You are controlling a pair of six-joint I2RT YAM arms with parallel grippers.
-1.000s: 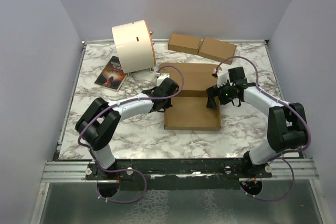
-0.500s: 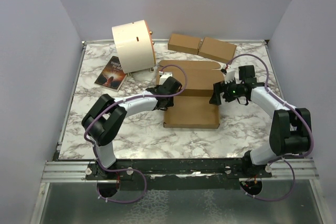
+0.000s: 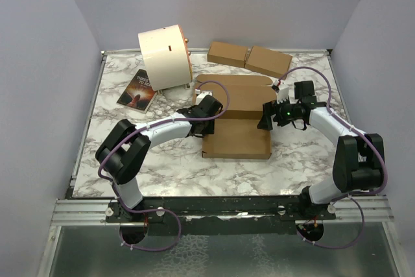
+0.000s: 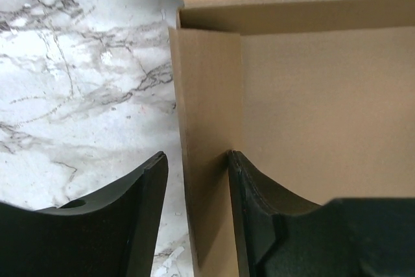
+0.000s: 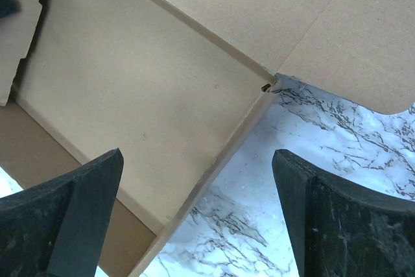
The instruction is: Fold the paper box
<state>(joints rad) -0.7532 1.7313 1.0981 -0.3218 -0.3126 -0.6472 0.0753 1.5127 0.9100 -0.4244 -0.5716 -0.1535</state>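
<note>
The paper box (image 3: 237, 139) lies partly folded at the table's middle, with its back panel (image 3: 241, 97) behind it. My left gripper (image 3: 206, 120) is at the box's left edge. In the left wrist view its jaws (image 4: 196, 160) straddle an upright side flap (image 4: 207, 128). The right finger (image 4: 259, 212) touches the flap and marble shows between the flap and the left finger (image 4: 139, 212). My right gripper (image 3: 266, 119) is wide open at the box's right edge. In the right wrist view it (image 5: 198, 160) hovers over that edge of the box (image 5: 142, 95), empty.
A cream drum (image 3: 164, 56) stands at the back left, with a dark book (image 3: 137, 90) beside it. Two smaller closed brown boxes (image 3: 227, 53) (image 3: 269, 61) lie side by side along the back edge. Purple walls enclose the marble table (image 3: 130, 160).
My left gripper has barely moved along the box's left edge. My right gripper has risen slightly. The box has barely shifted.
</note>
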